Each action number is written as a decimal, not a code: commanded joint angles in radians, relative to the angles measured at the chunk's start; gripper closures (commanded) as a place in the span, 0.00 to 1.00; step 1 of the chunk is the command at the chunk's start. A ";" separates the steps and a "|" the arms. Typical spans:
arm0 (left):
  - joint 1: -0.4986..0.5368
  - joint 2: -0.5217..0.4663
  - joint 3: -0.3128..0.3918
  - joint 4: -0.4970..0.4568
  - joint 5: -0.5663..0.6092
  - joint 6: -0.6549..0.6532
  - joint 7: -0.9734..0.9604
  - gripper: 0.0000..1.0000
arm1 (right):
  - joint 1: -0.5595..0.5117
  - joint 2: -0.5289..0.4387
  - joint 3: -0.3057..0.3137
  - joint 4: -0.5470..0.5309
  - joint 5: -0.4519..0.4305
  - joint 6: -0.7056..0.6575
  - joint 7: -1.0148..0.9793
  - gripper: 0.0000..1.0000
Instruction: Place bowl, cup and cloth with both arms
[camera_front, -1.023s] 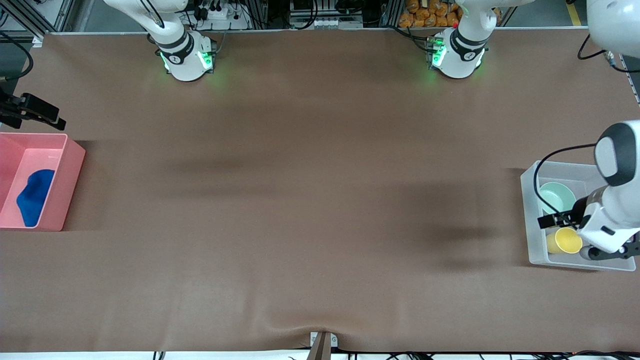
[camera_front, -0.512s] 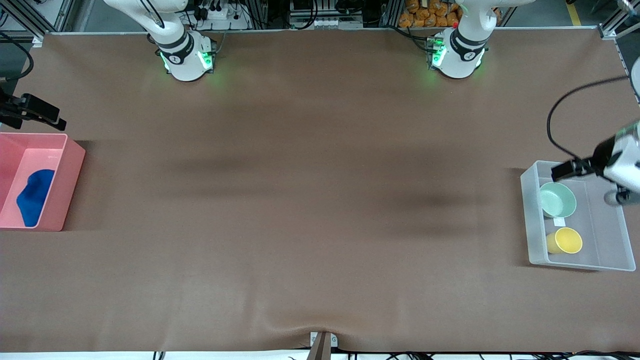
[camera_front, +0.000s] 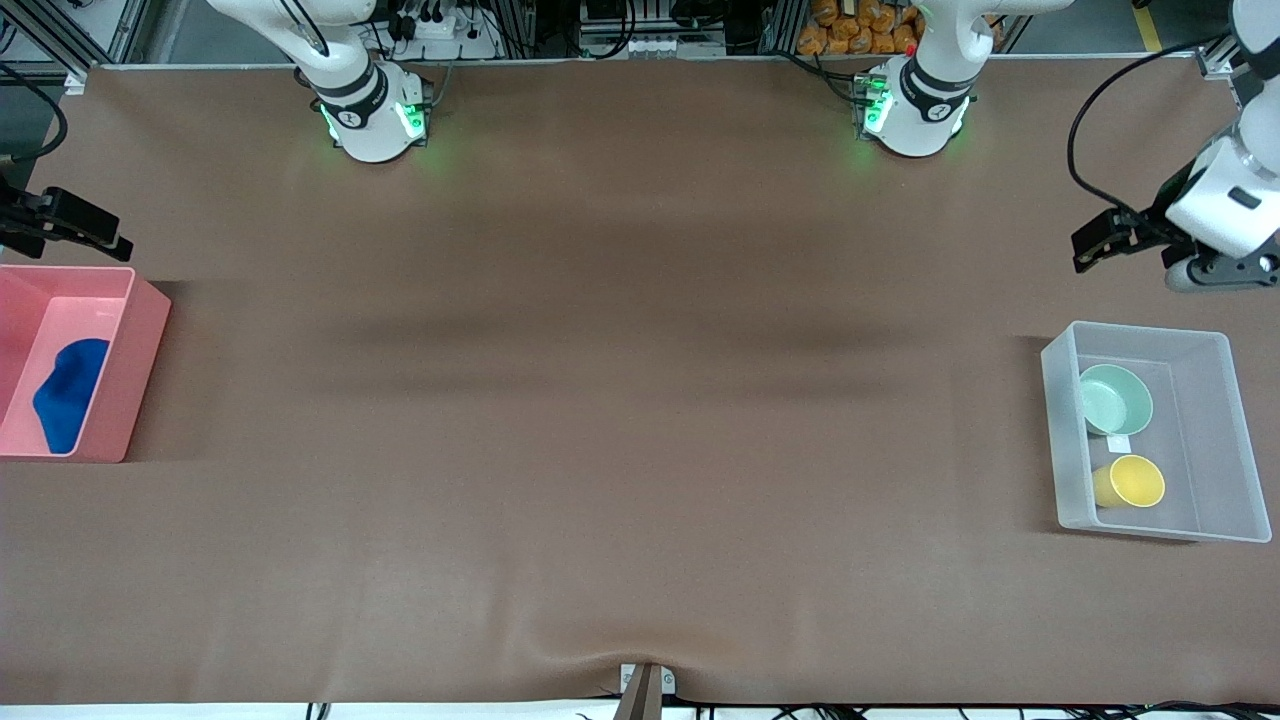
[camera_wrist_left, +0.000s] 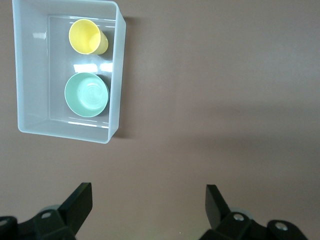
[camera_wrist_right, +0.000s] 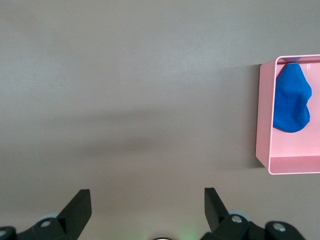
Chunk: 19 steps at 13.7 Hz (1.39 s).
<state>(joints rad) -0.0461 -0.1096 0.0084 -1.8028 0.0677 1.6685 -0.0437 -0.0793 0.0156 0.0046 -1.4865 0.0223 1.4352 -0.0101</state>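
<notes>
The mint-green bowl (camera_front: 1115, 399) (camera_wrist_left: 86, 94) and the yellow cup (camera_front: 1130, 482) (camera_wrist_left: 87, 37) sit side by side in a clear plastic bin (camera_front: 1225, 430) (camera_wrist_left: 116, 75) at the left arm's end of the table, the cup nearer the front camera. The blue cloth (camera_front: 68, 393) (camera_wrist_right: 291, 98) lies crumpled in a pink bin (camera_front: 140, 370) (camera_wrist_right: 264, 115) at the right arm's end. My left gripper (camera_front: 1215, 270) (camera_wrist_left: 148, 192) hangs open and empty over bare table beside the clear bin. My right gripper (camera_wrist_right: 147, 192) is open and empty over bare table beside the pink bin.
A brown mat (camera_front: 620, 400) covers the whole table between the two bins. The arms' green-lit bases (camera_front: 375, 115) (camera_front: 910, 110) stand along the edge farthest from the front camera. A small metal bracket (camera_front: 645, 685) sits at the mat's near edge.
The left arm has lifted away from over the clear bin and swung toward the robots' edge of the table, uncovering the bowl and cup. The right arm has hardly moved.
</notes>
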 joint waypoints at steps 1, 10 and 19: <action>-0.003 0.062 0.012 0.092 -0.028 0.008 0.027 0.00 | -0.011 0.009 0.008 0.019 0.018 -0.007 -0.010 0.00; -0.009 0.116 -0.005 0.177 -0.043 0.007 0.039 0.00 | -0.019 0.009 0.008 0.023 0.018 -0.007 -0.010 0.00; -0.005 0.107 -0.005 0.177 -0.066 0.007 0.028 0.00 | -0.017 0.007 0.006 0.023 0.016 -0.009 -0.008 0.00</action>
